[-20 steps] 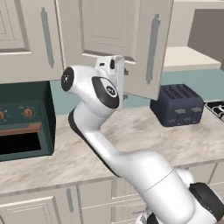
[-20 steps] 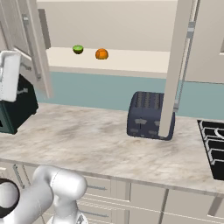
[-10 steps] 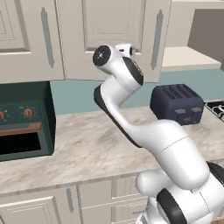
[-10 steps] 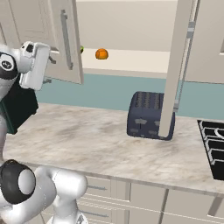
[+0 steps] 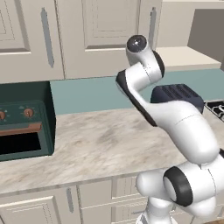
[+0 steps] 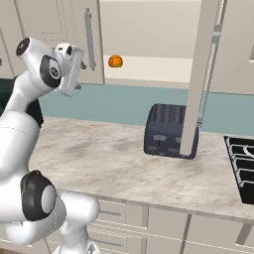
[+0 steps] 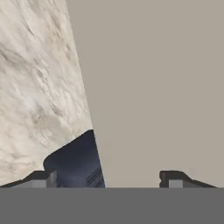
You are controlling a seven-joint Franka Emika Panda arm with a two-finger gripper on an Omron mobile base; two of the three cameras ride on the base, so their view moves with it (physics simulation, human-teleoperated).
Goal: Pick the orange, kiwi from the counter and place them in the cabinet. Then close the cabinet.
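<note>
The orange (image 6: 115, 61) sits on the pale shelf of the cabinet (image 6: 149, 30). The kiwi is hidden behind the cabinet's left door (image 6: 84, 39), which stands almost shut. My gripper (image 6: 81, 73) is open and pressed up against that door's lower edge, just below its grey bar handle (image 6: 89, 37). In the hand view my gripper (image 7: 108, 179) has its fingertips (image 7: 41, 178) wide apart, with the cream door face (image 7: 153, 87) beyond them and nothing held. The cabinet's right door (image 6: 198, 74) hangs open, edge-on. The marbled counter (image 5: 100, 144) lies below.
A dark blue toaster (image 6: 166, 130) stands on the counter under the open right door. A dark green toaster oven (image 5: 22, 122) stands at the counter's left end. A black stove grate (image 6: 243, 168) borders the counter on the right.
My arm swung right with the hand against the left cabinet door, and the door swung from wide open to nearly shut. The kiwi on the shelf is now covered by the door.
</note>
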